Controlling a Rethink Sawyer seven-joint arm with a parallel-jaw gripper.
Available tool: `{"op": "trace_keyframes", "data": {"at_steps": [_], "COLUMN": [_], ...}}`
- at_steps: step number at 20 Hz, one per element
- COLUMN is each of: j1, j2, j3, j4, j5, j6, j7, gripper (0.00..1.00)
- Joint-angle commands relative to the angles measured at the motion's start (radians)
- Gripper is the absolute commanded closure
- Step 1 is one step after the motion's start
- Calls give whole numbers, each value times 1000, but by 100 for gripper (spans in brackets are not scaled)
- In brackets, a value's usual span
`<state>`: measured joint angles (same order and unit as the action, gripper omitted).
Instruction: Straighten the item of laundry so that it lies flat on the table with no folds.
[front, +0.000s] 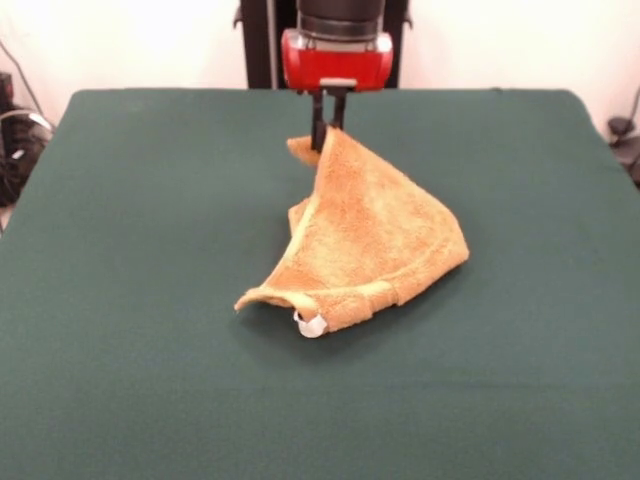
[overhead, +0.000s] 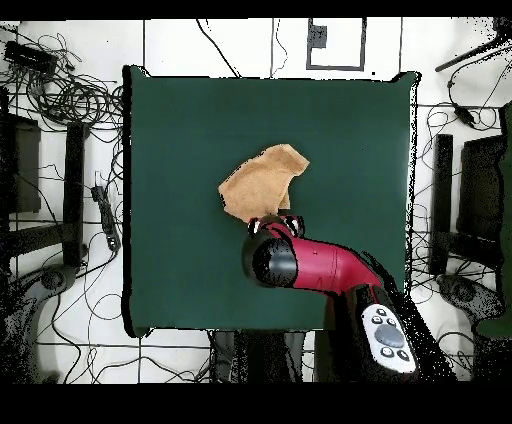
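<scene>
Even, bright light falls from above, with no glare on the table (front: 120, 300). The towel (front: 370, 240) casts a soft shadow at lower centre. The front view is slightly soft throughout.

The orange-tan terry towel (front: 365, 240) rises like a tent, 1 corner lifted, its lower edge on the green table (front: 150, 300). A small white tag (front: 310, 325) shows at its near edge.

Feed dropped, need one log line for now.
hand: shut on towel corner | towel: corner lifted, rest draped on table, folded | tag: at front edge
</scene>
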<state>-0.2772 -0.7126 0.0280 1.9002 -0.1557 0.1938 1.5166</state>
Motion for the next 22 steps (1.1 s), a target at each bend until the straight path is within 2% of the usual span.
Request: {"op": "trace_keyframes", "data": {"at_steps": [1, 4, 9, 14, 18, 22], "j1": [33, -2, -117, -148, -221, -293], "j2": [-86, -100, -49, 14, 68, 103], "j3": [20, 27, 76, 53, 83, 125], "j4": [48, 79, 175, 197, 210, 217], "j5": [51, 30, -45, -110, -179, -238], "j6": [195, 178, -24, -120, -223, -268], "j7": [152, 136, 129, 130, 122, 119], "gripper": [100, 100, 100, 100, 100, 100]}}
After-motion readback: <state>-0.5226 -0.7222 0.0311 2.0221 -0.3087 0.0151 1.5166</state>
